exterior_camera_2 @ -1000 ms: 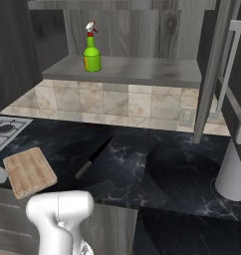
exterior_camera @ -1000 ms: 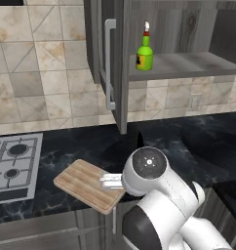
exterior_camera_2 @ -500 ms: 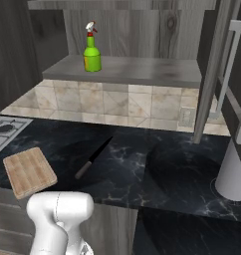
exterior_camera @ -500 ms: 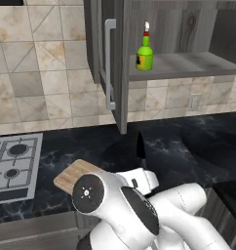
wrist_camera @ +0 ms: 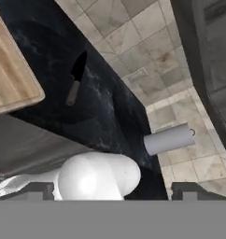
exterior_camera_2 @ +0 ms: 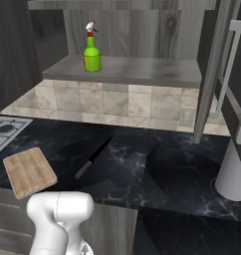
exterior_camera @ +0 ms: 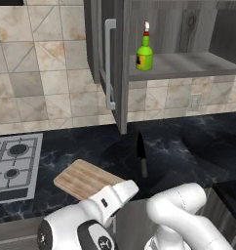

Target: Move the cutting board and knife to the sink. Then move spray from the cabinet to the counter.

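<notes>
The light-brown cutting board (exterior_camera: pixel 86 178) (exterior_camera_2: pixel 29 172) lies flat near the front edge of the black counter (exterior_camera: pixel 188 141) (exterior_camera_2: pixel 157 164). Just to its right lies the knife (exterior_camera: pixel 141 154) (exterior_camera_2: pixel 92 159), apart from the board. The hand view shows the board (wrist_camera: pixel 12 79) at the left and the knife (wrist_camera: pixel 75 80) beyond it. The green spray (exterior_camera: pixel 145 51) (exterior_camera_2: pixel 91 50) stands upright on the shelf of the open cabinet (exterior_camera: pixel 115 73) (exterior_camera_2: pixel 127 69). My gripper (wrist_camera: pixel 112 192) is open and empty, low in front of the counter edge. The sink is out of view.
A silver gas hob (exterior_camera: pixel 15 161) (exterior_camera_2: pixel 3 132) lies left of the board. A white cylinder (exterior_camera_2: pixel 234 169) (wrist_camera: pixel 168 138) stands on the counter at the right. The open cabinet door (exterior_camera_2: pixel 217 74) with its long bar handle (exterior_camera: pixel 109 63) hangs over the counter.
My arm has swung down and to the left, below the counter's front edge, uncovering the knife's handle. Board, knife and spray have not moved.
</notes>
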